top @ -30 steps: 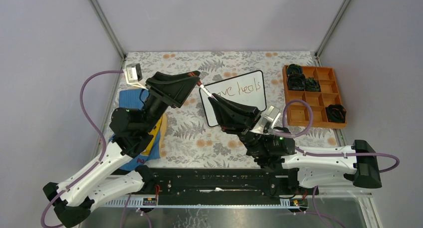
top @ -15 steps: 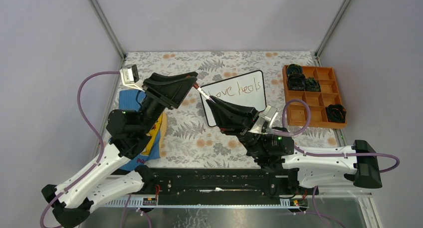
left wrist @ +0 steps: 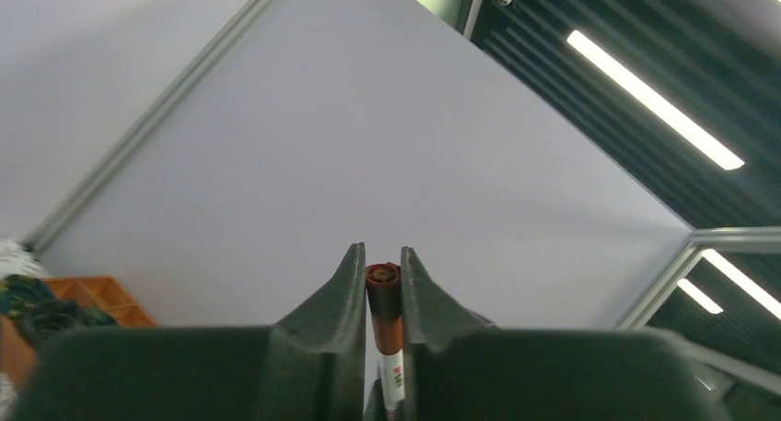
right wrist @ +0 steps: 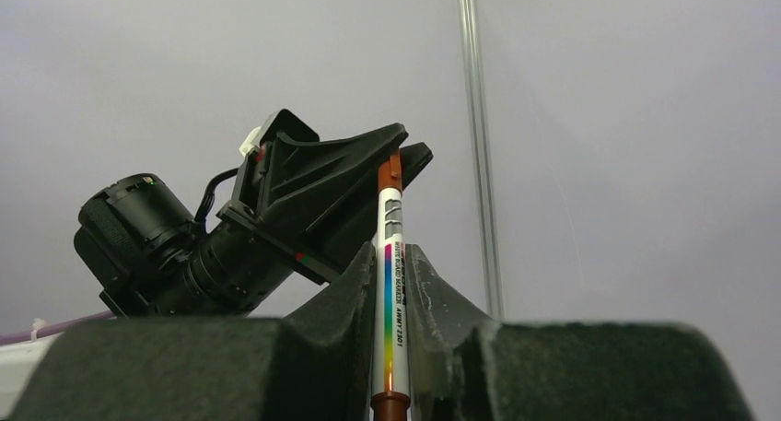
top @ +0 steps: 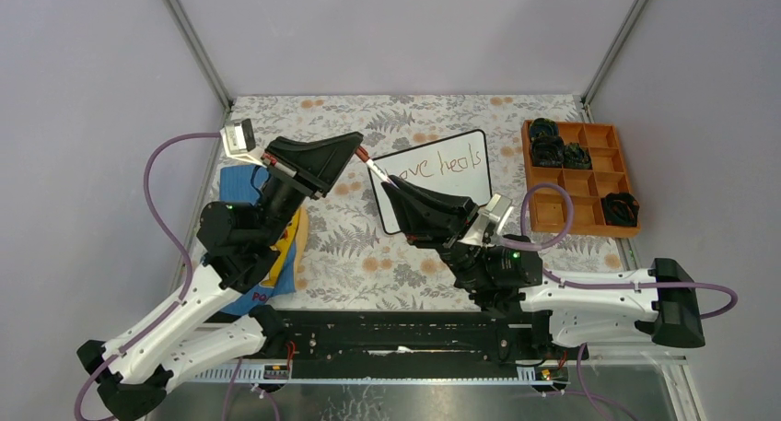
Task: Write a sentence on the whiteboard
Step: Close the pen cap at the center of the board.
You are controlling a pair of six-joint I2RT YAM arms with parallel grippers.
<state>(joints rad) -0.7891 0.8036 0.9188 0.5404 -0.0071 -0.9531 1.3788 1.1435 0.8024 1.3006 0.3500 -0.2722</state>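
The whiteboard lies tilted on the floral cloth, partly under my right arm. The sentence on it reads "ove heals" in thin red-brown strokes; its start is covered by the marker. A white marker with a rainbow stripe hangs in the air between both grippers. My right gripper is shut on the marker's barrel. My left gripper is shut on the marker's brown cap at the far end. In the right wrist view the left gripper stands at the top of the marker.
An orange compartment tray holding black bundles stands at the right. A blue cloth and a yellow object lie at the left under my left arm. Grey walls and metal posts enclose the table.
The left gripper's jaws have closed from wide open onto the marker's cap. The left arm shifted slightly. The right gripper stayed shut on the barrel, barely moving.
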